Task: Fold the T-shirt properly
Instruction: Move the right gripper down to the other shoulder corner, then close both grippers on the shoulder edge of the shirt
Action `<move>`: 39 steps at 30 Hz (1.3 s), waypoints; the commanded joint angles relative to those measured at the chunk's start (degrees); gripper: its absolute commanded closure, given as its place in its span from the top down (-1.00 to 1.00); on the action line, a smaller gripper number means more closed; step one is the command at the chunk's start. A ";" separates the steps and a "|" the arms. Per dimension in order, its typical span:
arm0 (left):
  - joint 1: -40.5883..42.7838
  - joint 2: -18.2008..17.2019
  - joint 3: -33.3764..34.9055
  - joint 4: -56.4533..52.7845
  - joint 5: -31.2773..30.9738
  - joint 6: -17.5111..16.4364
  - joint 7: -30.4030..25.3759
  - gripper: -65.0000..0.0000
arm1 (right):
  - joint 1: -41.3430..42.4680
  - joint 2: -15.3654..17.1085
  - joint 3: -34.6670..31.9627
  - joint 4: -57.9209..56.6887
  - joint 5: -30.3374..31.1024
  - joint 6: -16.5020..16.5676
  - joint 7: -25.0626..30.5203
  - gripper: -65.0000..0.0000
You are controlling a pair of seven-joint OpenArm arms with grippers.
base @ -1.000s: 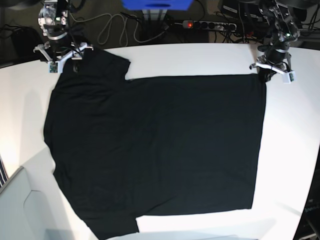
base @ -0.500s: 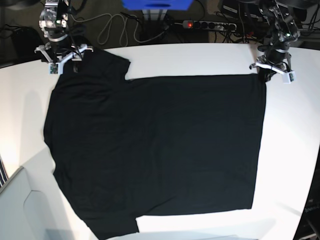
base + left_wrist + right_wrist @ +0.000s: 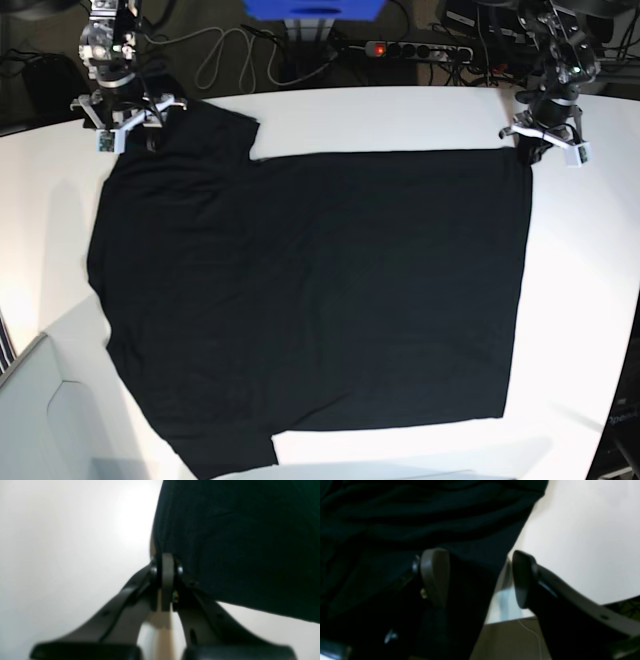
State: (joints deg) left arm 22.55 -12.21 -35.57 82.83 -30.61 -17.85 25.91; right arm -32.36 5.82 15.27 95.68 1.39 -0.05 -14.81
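**Base view: right arm hung open at the sleeve**

Over the past second the right gripper (image 3: 124,128) stayed at the edge of the shirt (image 3: 310,290), which lay flat on the table (image 3: 400,115); its jaws stood wide. The left gripper (image 3: 167,562) stayed pinched on the hem corner. The fold had likely not begun.

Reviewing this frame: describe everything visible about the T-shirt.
The T-shirt is large, black, short-sleeved and plain on the visible side; no print shows. It lies spread nearly flat on the white table, sleeves toward the base view's left, hem to its right. The left hand is shut on a hem corner. The right hand is open, one finger over the fabric at a sleeve edge.
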 commanded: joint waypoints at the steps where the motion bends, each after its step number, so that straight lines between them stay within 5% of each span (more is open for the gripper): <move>1: 1.23 -0.23 -0.60 0.21 1.20 0.40 2.35 -1.00 | -0.39 0.29 0.16 -0.43 -1.08 0.63 -2.38 0.16; 7: 1.32 -0.23 -1.22 0.21 1.20 0.40 2.35 -1.00 | -0.83 0.46 0.16 -0.51 2.88 0.63 -2.38 0.10; 15: 1.41 -0.23 -1.22 0.21 1.38 0.40 2.35 -1.00 | -1.09 0.37 -0.19 -0.51 4.72 5.72 -2.47 -0.52; 22: 2.29 -0.23 -1.66 2.76 1.20 0.40 2.35 -1.00 | -2.50 0.37 0.16 2.91 4.81 5.90 -2.29 -1.00; 39: 3.61 -0.14 -4.30 12.16 1.03 0.48 2.79 -1.00 | -4.17 0.55 2.97 16.54 4.81 5.72 -2.38 -0.99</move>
State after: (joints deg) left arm 26.00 -11.55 -39.42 94.06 -28.93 -17.19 29.82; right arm -36.38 5.93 18.00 111.28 6.09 4.89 -18.35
